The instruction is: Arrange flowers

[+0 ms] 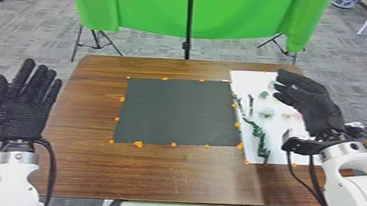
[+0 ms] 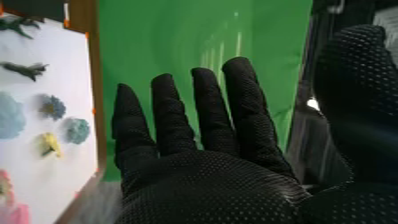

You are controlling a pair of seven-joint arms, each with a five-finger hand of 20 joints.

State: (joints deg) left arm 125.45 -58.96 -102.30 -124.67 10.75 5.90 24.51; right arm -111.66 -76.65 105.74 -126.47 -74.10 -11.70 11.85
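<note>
In the head view my left hand [image 1: 22,101] is at the table's left edge, fingers straight and apart. My right hand [image 1: 310,104] is over the right part of a white sheet [image 1: 243,78], its fingers extended and holding nothing. On that sheet lie green stems [image 1: 259,137] and a pale blue-green flower [image 1: 266,112]. The right wrist view has my right hand [image 2: 209,185] with straight fingers, beside the sheet with a yellow flower [image 2: 51,144], a teal flower [image 2: 77,131], a blue flower [image 2: 53,107] and pink petals [image 2: 16,212]. My hand partly covers the sheet in the head view.
A dark square mat [image 1: 178,112] with orange marks around its border lies mid-table on the brown wooden table [image 1: 172,178]. Behind the table hang a green cloth [image 1: 139,11] and its black stand [image 1: 187,45].
</note>
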